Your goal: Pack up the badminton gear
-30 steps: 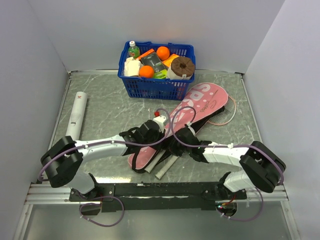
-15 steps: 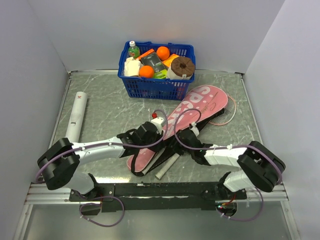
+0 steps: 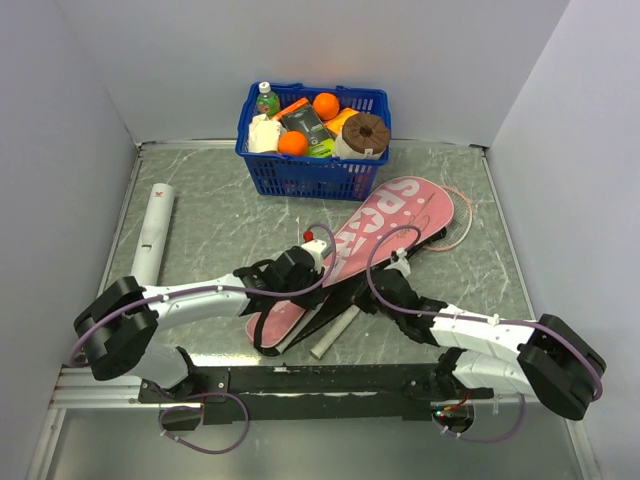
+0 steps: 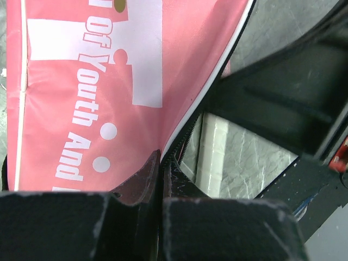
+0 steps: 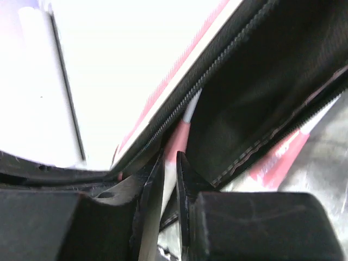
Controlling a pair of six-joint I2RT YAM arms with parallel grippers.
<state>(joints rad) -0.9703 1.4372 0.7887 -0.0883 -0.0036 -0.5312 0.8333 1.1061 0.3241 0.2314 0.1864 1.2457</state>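
The pink "SPORT" cover [image 3: 390, 225] lies slantwise on the table, its black zipper edge open along the near side. My left gripper [image 3: 303, 268] is shut on that edge, and the left wrist view shows the jaws [image 4: 161, 163] pinching the zipper seam of the cover [image 4: 109, 81]. My right gripper [image 3: 385, 290] is at the opening. Its jaws [image 5: 169, 163] are nearly shut, just short of a white-pink racket handle [image 5: 178, 136] that runs into the cover's black inside [image 5: 255, 81]. A racket head [image 3: 458, 228] sticks out past the cover's far right. Another white handle [image 3: 335, 335] lies near the cover's narrow end. The long white tube [image 3: 152, 235] lies at the far left.
A blue basket [image 3: 310, 175] full of groceries stands at the back, just beyond the cover's head. Grey walls close in the table on the left, right and back. Both arms' cables loop over the cover's middle.
The right arm has stretched out lower, its elbow shifting right, and its jaws are now nearly shut at the cover's black edge. The cover's head has swung slightly away from the basket. The left gripper keeps its hold.
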